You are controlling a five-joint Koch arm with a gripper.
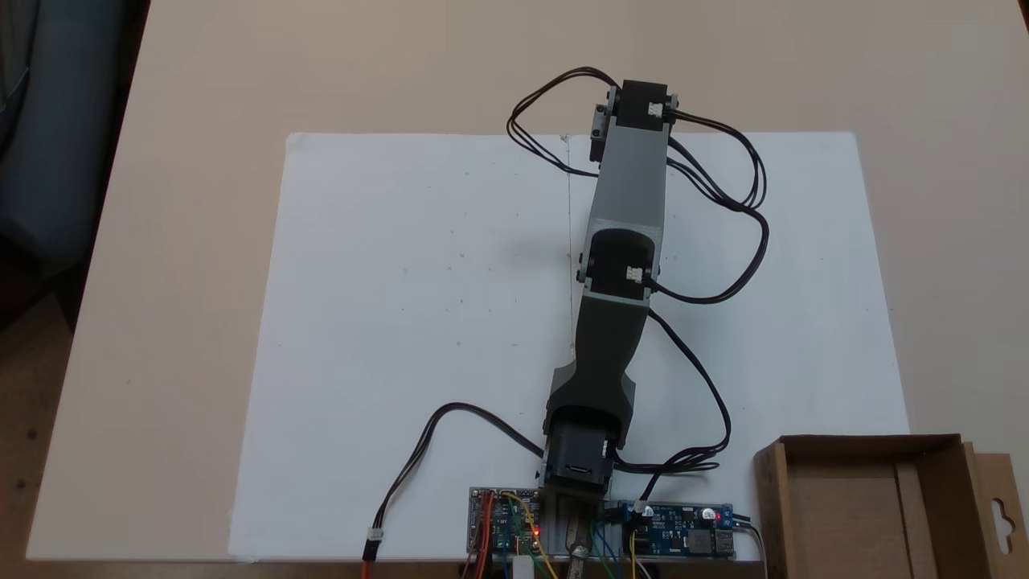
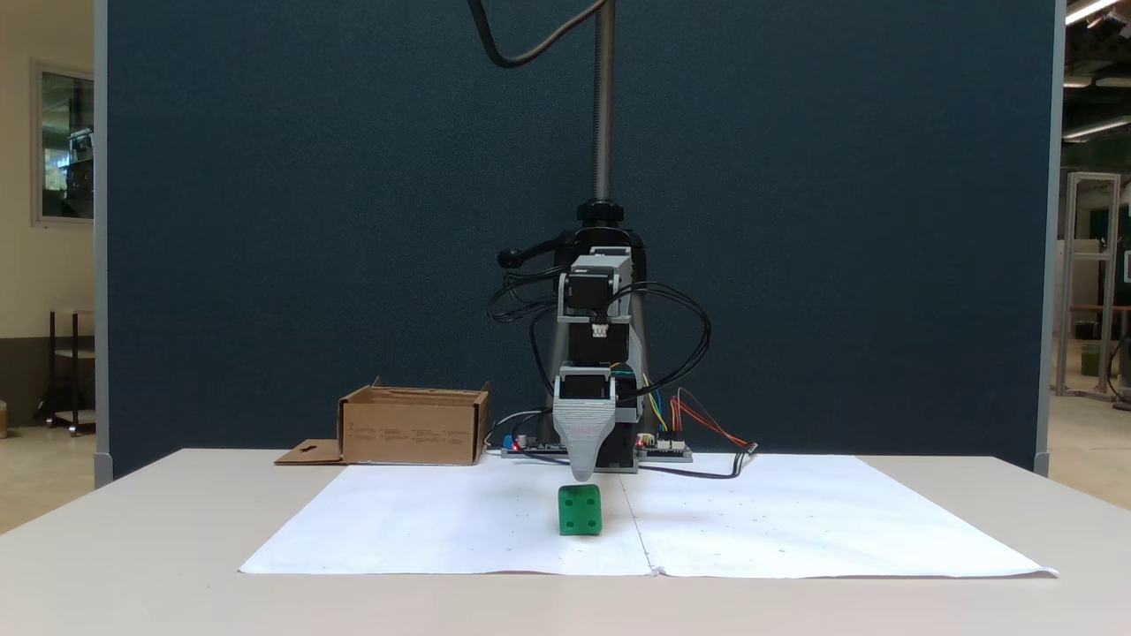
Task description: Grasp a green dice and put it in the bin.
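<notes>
Fingers (image 2: 582, 475): in the front-facing fixed view I see one grey tapered tip pointing straight down, ending just above the green dice (image 2: 580, 511). The two fingers line up one behind the other from here, so I cannot tell whether they are apart or together. No visible contact with the dice from this angle.

Dice sits on the white paper sheet (image 2: 442, 521), right beside the seam where two sheets meet, four-pip face toward the camera.

Arm (image 1: 623, 241): in the top-down fixed view it stretches from its base at the near edge out across the paper, the far joint over the sheet's upper border. Black cables (image 1: 723, 201) loop off its right side there. Circuit boards (image 1: 683, 535) flank the base.

Bin (image 1: 868, 507): brown cardboard, open top, in the lower right corner of the top-down view, flap with hang-hole on its right. In the front view it stands left of the arm, well apart from the dice.

Everything rests on the beige table (image 1: 201, 80).
</notes>
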